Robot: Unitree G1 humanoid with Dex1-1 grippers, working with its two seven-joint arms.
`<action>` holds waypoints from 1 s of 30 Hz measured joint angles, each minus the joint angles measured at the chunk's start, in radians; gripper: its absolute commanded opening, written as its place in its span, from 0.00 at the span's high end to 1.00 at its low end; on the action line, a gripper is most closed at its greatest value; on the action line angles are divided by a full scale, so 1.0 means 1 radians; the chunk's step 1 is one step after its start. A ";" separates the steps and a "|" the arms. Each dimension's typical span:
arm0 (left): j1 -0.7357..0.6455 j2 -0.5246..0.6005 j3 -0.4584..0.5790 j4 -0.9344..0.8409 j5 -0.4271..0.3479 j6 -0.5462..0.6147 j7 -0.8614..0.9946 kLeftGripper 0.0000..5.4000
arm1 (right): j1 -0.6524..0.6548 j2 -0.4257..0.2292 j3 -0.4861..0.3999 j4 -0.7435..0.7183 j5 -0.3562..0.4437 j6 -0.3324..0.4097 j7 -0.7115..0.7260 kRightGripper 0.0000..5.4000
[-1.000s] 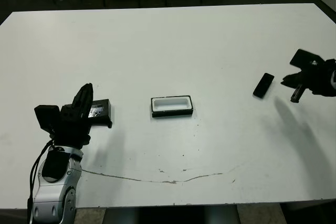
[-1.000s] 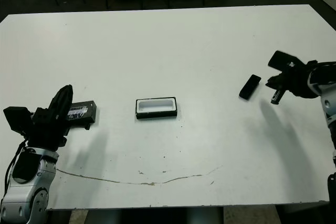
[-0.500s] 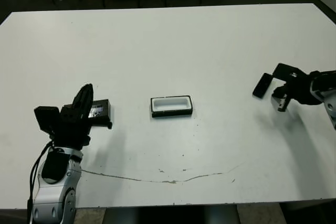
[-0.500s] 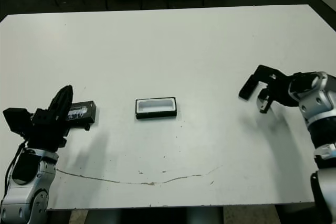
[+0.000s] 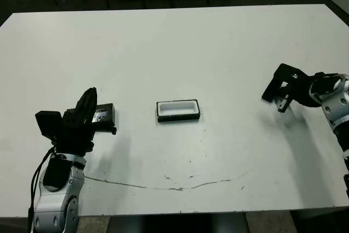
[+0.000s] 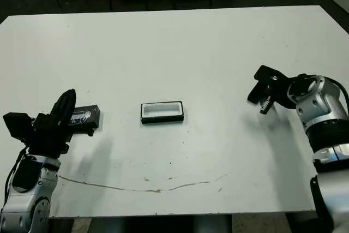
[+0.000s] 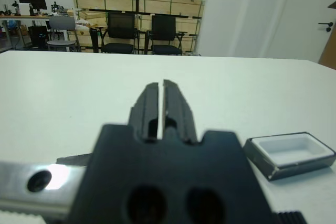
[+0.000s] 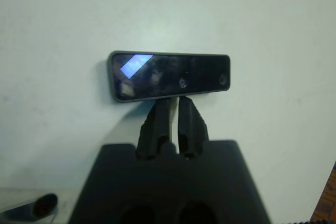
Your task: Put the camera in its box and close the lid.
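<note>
Camera (image 8: 169,75) lies flat on the white table (image 5: 180,53) at our right side, its glossy face up with a bluish glint near one end. Our right gripper (image 8: 171,104) is low over it, and its two black fingers are pressed together with only a thin slit between them; the tips reach the long edge of the camera but do not hold it. The box (image 5: 178,110) stands open near the middle of the table, white lining up, well apart from the camera. The lid (image 5: 103,116) lies at our left side, just beside our left gripper (image 7: 161,85), whose fingers are also together and hold nothing.
</note>
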 measured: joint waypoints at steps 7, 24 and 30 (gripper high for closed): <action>0.001 0.000 -0.001 0.000 0.000 -0.002 0.000 1.00 | -0.019 0.025 0.002 0.052 -0.005 -0.021 -0.057 1.00; 0.004 0.000 -0.002 0.000 0.000 -0.003 -0.001 1.00 | -0.072 0.071 0.008 0.183 -0.023 -0.101 -0.149 1.00; 0.005 0.000 -0.003 0.000 0.000 -0.004 -0.001 1.00 | -0.080 0.087 -0.003 0.195 -0.015 -0.093 -0.162 1.00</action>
